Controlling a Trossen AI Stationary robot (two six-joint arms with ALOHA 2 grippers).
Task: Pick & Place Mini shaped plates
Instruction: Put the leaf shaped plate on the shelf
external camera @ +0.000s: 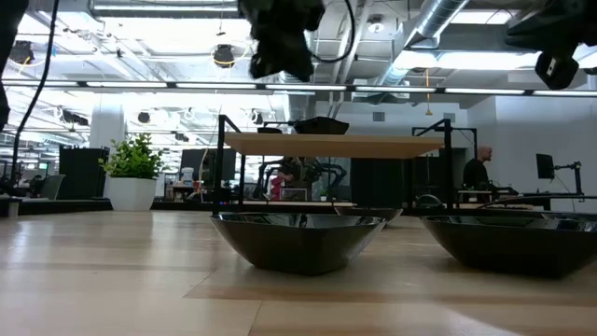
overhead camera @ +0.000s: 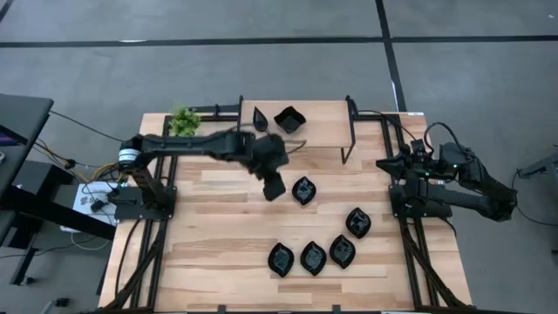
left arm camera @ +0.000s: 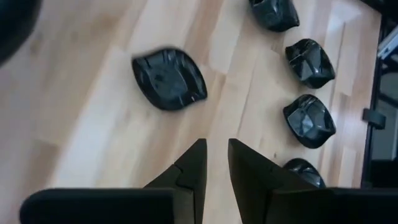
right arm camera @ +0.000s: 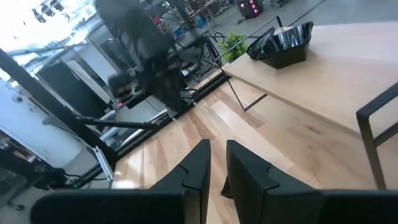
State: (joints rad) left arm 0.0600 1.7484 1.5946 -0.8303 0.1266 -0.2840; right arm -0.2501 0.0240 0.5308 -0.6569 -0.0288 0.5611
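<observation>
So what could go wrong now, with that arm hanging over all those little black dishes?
The left gripper hovers empty right beside one leaf-shaped plate; coming down slightly off, it might nudge the plate instead of gripping it. The plates look glossy, so one could slip. The three plates in the front row sit close together, so grabbing one may bump its neighbour.

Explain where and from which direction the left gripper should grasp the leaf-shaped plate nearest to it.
Take the leaf-shaped plate by its raised rim along one long side, coming straight down. It lies flat and alone, and the left gripper hangs above the table just beside it, empty.
</observation>
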